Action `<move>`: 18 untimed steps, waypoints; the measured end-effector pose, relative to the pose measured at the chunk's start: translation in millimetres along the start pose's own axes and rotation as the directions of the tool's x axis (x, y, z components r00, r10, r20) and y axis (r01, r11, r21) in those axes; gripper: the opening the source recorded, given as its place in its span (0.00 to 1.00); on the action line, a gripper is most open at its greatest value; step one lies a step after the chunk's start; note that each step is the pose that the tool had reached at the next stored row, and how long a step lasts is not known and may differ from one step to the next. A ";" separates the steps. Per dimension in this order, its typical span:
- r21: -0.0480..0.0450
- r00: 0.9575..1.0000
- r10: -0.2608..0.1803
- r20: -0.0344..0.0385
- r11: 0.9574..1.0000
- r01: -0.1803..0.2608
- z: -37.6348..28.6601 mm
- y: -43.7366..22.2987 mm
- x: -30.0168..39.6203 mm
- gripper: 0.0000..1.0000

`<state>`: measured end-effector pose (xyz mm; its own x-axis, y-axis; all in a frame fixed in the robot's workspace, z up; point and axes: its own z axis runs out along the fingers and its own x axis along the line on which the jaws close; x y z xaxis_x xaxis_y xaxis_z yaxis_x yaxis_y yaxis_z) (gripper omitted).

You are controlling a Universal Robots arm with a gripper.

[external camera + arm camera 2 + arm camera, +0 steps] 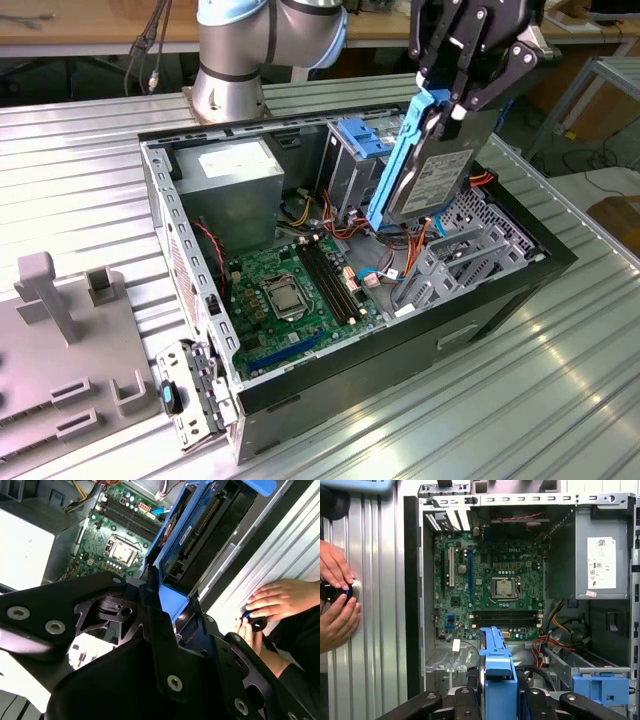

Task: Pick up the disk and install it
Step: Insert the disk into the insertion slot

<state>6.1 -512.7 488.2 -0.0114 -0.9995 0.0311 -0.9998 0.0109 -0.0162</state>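
My gripper [455, 100] is shut on the disk [430, 170], a dark grey drive with a pale label and bright blue side rails. It hangs tilted on edge above the open computer case [350, 360], over the metal bays toward the exterior view's right. In the second wrist view the disk [195, 535] runs away from the black gripper [165, 600] toward the green motherboard [117, 547]. In the first wrist view the disk's blue rail [497, 675] stands edge-on between the fingers, above the case interior.
Inside the case are a grey power-supply box [235, 185], the motherboard [290, 290], loose cables and a metal drive cage with a blue latch [360, 140]. A person's hands [335, 600] hold a small black object on the ribbed table beside the case. A grey fixture [60, 340] lies at the exterior view's left.
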 end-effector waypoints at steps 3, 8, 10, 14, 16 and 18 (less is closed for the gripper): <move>0.000 1.000 0.000 0.000 1.000 0.000 1.4 -12.6 1.0 0.37; 0.000 1.000 0.001 0.000 1.000 -0.001 4.3 -23.0 7.3 0.37; 0.000 1.000 0.002 0.000 1.000 -0.002 6.5 -26.8 14.8 0.37; 0.000 1.000 0.002 0.000 1.000 -0.002 10.7 -36.7 27.1 0.37; -0.002 1.000 0.002 0.000 1.000 -0.002 12.8 -47.5 29.9 0.37; -0.007 1.000 0.002 0.000 1.000 -0.002 14.1 -56.7 30.6 0.37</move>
<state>62.7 -544.3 475.9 -0.0132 -0.9994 0.0312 -0.9999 0.0129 -0.0091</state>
